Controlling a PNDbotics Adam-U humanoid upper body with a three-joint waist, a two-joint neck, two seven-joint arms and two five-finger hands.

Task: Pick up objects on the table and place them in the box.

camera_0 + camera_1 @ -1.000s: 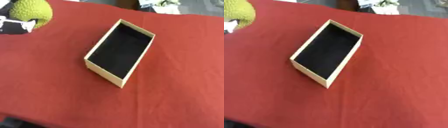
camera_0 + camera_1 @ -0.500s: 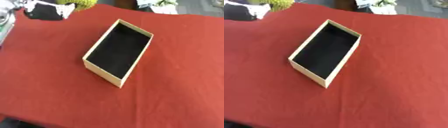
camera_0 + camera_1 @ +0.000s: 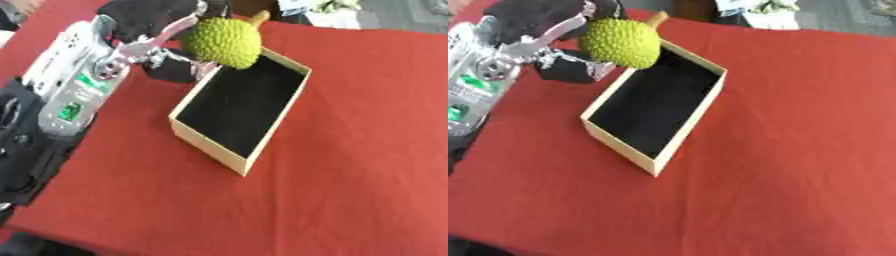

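Note:
A bumpy yellow-green fruit [image 3: 224, 42] with a short tan stem hangs over the far left corner of the box. My left hand [image 3: 166, 27] is shut on it, black fingers curled round its left side. The arm's silver forearm [image 3: 74, 82] runs in from the left. The open tan cardboard box [image 3: 212, 149] with a dark inside lies askew on the red tablecloth [image 3: 350, 150]; nothing shows inside it. My right hand is in neither view.
Blurred white and green items [image 3: 759, 10] lie beyond the table's far edge. A dark part of my body [image 3: 22, 150] fills the lower left corner. Bare red cloth stretches right of and in front of the box.
The left arm has swung in from the far left with the fruit, which now hangs over the box's far corner. The box still lies where it was on the cloth.

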